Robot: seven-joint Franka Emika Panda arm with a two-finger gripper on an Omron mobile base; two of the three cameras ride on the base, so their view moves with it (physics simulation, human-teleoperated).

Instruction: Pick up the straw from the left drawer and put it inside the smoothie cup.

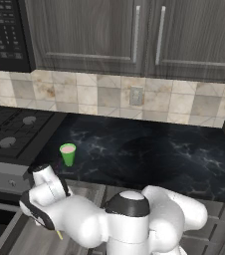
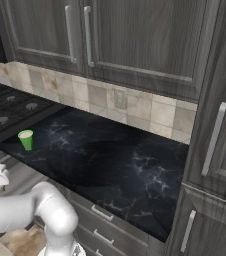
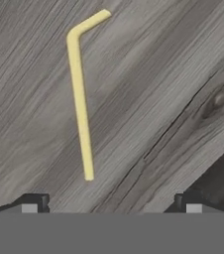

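The pale-yellow straw [image 3: 81, 101], bent near its far end, lies flat on the wood-grain bottom of the left drawer [image 3: 158, 59]. My gripper [image 3: 111, 206] hangs over it, open, with nothing between its fingertips [image 3: 34, 203]. The straw's near end lies a little left of the middle of the gap between them. From the left base view my hand [image 1: 37, 201] reaches down into the pulled-out drawer [image 1: 25, 241] under the counter's front edge. The green smoothie cup [image 1: 67, 154] with pink contents stands upright on the counter just above and behind the hand, and it is at the counter's left corner [image 2: 26, 140].
A black marble counter [image 1: 149, 154] runs to the right of the cup. A gas stove [image 1: 10, 134] adjoins it on the left, with a microwave [image 1: 5, 35] above. Dark wall cabinets [image 1: 134, 35] hang overhead. Narrower drawers [image 2: 100, 220] sit below the counter.
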